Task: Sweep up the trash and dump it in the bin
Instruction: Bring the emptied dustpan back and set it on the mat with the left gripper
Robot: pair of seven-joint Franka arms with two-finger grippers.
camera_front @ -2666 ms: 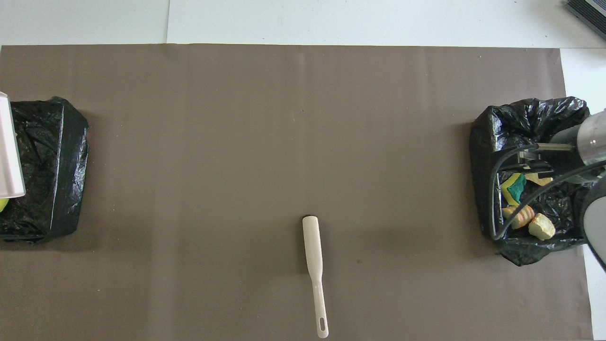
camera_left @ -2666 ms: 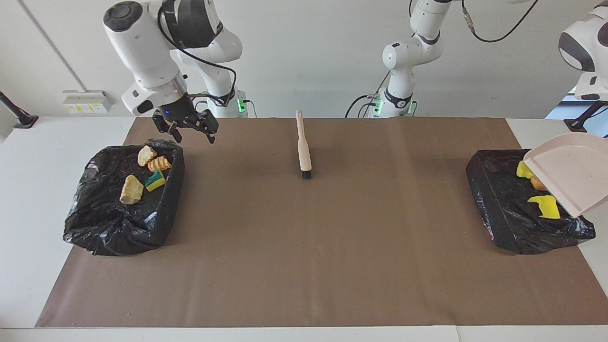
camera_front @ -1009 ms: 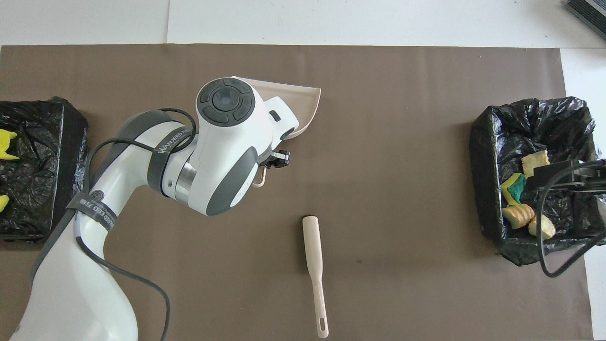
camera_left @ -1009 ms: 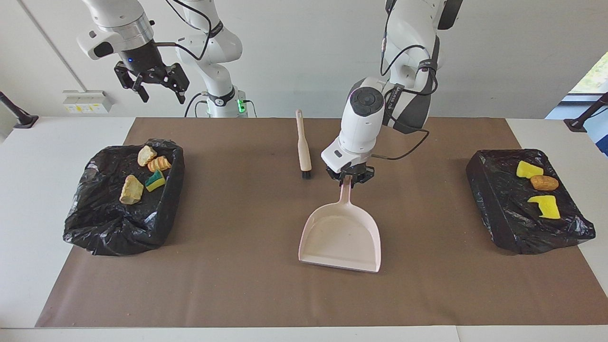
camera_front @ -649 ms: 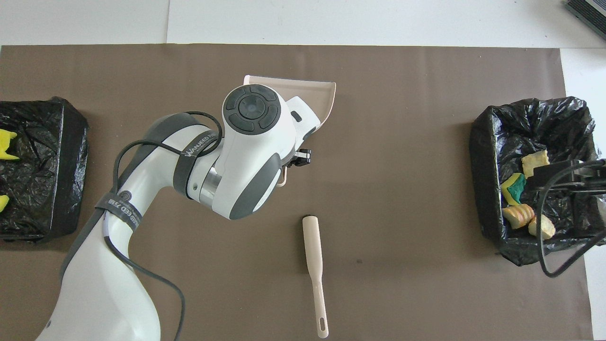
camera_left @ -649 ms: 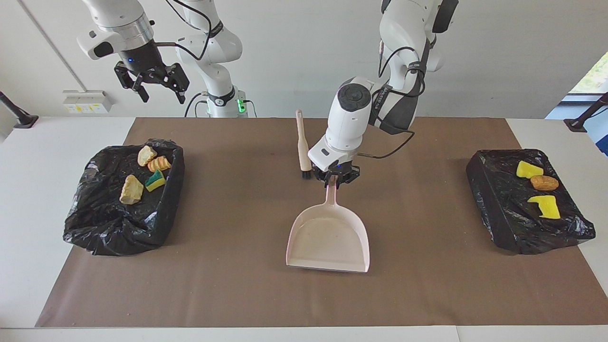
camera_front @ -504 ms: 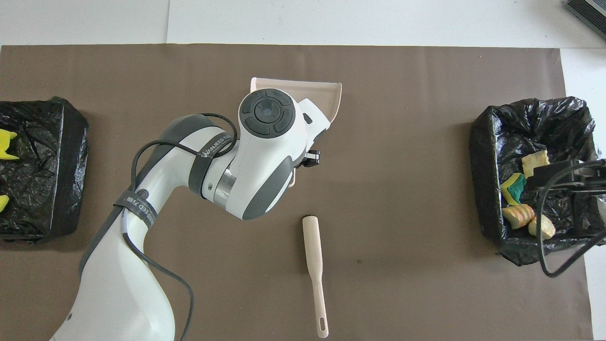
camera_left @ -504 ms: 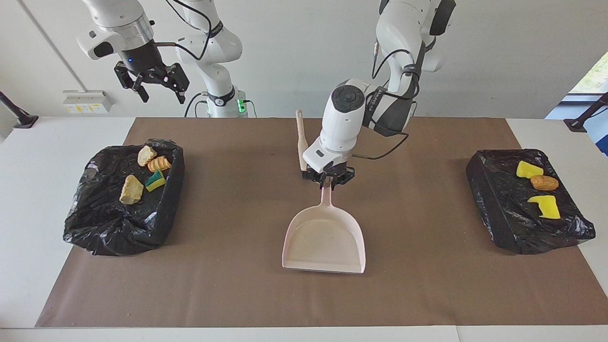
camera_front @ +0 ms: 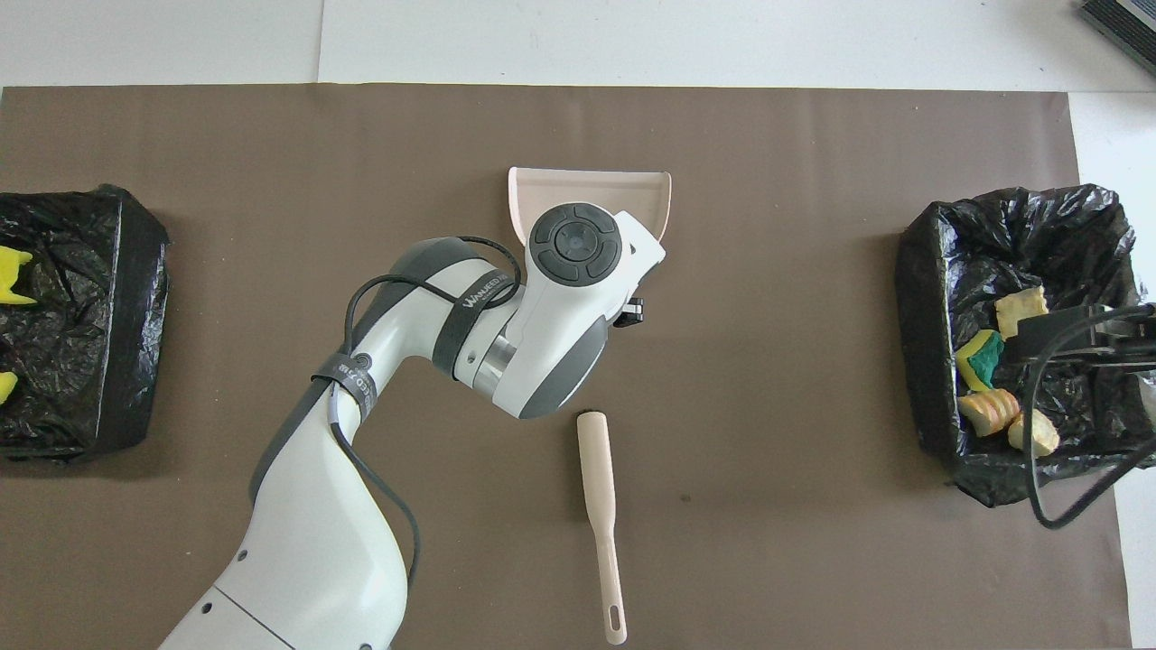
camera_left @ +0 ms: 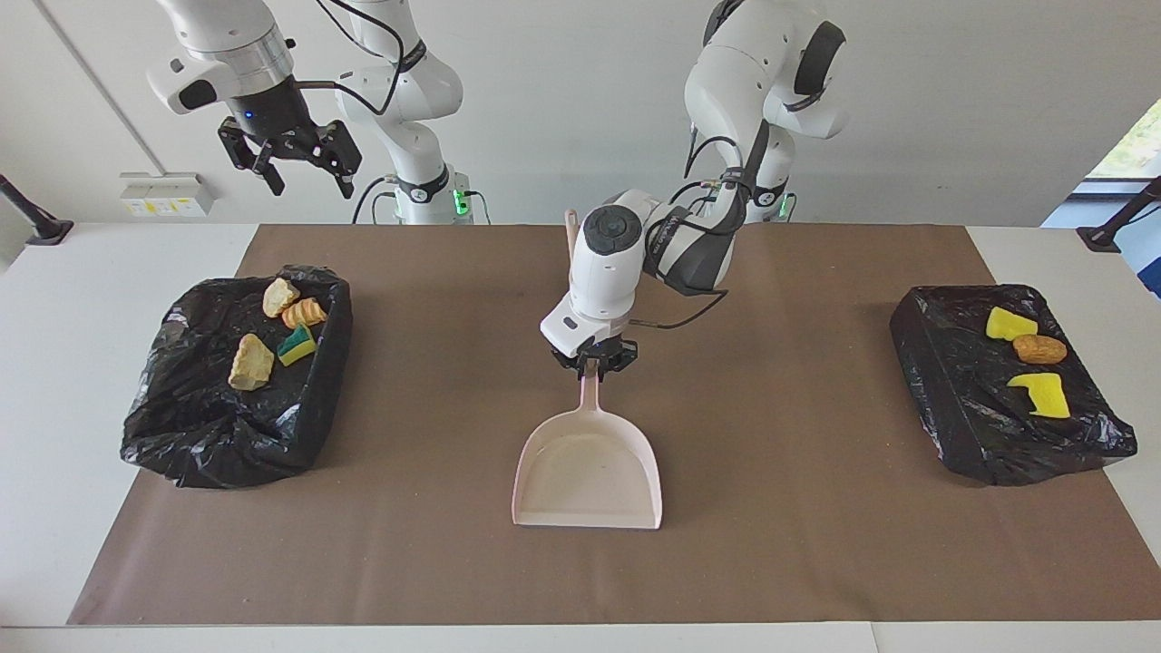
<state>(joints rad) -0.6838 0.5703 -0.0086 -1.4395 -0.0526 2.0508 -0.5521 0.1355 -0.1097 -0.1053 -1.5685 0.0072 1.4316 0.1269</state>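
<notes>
Trash lies split between two crumpled, glossy black bin bags at the table's ends. In the bag (camera_left: 231,381) at my right arm's end sit four scraps (camera_left: 281,331): two pale tan bread-like chunks, a ridged orange-tan lump and a green-and-yellow sponge bit. In the bag (camera_left: 980,399) at my left arm's end lie three scraps (camera_left: 1029,363): two yellow sponge bits with a brown oblong lump between them.

My left gripper (camera_left: 594,361) is over the middle of the mat, fingers closed narrow on the thin handle of the pale pink dustpan (camera_left: 588,476); its smooth, flat scoop rests on the mat, mouth facing away from me. The beige-handled brush (camera_front: 601,515) lies flat nearer to me than the pan, dark bristles toward it.

My right gripper (camera_left: 295,161) waits high in the air near the bag at its own end, fingers spread wide, holding nothing.

A matte brown mat (camera_left: 435,562) covers the white table (camera_left: 54,299); the wall is plain white
</notes>
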